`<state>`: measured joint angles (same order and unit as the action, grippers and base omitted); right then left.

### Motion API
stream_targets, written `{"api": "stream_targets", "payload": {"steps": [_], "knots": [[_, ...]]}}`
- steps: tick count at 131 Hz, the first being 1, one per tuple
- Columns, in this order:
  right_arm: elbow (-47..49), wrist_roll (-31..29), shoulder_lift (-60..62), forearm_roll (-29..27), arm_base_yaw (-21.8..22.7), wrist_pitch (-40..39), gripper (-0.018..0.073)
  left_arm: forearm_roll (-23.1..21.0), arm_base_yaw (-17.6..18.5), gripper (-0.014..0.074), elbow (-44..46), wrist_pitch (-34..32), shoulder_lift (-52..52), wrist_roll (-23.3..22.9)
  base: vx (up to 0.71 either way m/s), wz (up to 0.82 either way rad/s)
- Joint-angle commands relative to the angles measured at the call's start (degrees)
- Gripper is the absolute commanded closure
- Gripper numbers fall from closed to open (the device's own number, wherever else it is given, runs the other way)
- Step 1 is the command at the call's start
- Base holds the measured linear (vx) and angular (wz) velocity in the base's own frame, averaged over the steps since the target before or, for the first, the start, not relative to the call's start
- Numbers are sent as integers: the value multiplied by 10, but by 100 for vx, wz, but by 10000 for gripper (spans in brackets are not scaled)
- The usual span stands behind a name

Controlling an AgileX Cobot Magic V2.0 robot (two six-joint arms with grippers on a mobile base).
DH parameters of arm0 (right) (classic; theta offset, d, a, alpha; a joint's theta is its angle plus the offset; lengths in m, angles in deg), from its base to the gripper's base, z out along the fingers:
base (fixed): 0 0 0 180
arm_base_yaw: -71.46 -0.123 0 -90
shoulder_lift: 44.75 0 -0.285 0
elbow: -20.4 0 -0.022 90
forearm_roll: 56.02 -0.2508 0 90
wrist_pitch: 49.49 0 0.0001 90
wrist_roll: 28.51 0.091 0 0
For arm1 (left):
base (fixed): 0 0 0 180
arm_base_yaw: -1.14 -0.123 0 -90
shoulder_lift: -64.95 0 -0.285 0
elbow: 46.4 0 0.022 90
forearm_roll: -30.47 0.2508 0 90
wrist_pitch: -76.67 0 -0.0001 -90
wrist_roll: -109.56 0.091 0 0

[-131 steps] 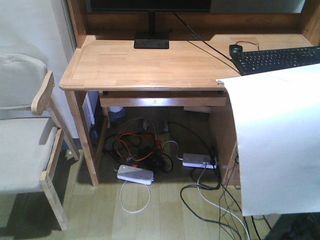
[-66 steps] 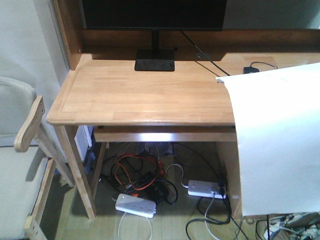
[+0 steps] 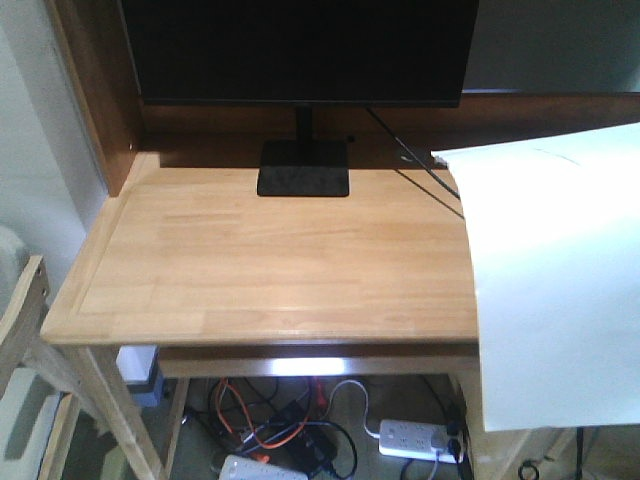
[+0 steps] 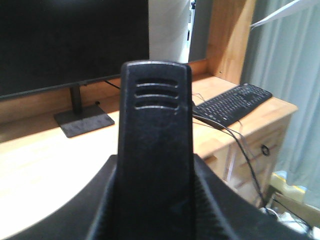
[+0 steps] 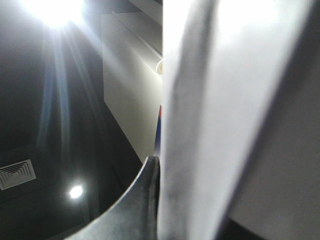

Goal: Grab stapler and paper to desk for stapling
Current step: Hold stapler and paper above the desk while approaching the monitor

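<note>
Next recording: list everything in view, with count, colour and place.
desk: one, pale wood, centre
monitor: one, black, back of desk
keyboard: one, black, desk's right end
paper: one, white, held up at right
stapler: one, black, in left gripper
power strips: two, white, floor under desk
cables: several, black and orange, under desk
chair: one, wooden frame, far left
left gripper: one, black, shut on stapler
right gripper: one, dark, shut on paper

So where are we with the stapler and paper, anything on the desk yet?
Picked up, it seems: the left gripper looks closed around the black plastic stapler, and the right gripper holds the plain white paper sheet up on the right. In hand: carrying both, with the pale wooden desk directly ahead. Left: setting both down in front of the black monitor, then stapling.
</note>
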<state>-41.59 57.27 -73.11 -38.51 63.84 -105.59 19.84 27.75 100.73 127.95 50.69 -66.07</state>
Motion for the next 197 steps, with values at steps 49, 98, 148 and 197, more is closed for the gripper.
{"api": "stream_targets", "payload": {"steps": [49,98,148,197], "knots": [[16,-4,-5,-4,4,-21,561,-10,2,603,15,-62,-10,-1,30,1],[16,-4,-5,-4,4,-21,561,-10,2,603,15,-62,-10,-1,17,4],[16,-4,-5,-4,4,-21,561,-10,2,603,15,-62,-10,-1,8,1],[16,-4,-5,-4,4,-21,561,-10,2,603,15,-62,-10,-1,6,0]]}}
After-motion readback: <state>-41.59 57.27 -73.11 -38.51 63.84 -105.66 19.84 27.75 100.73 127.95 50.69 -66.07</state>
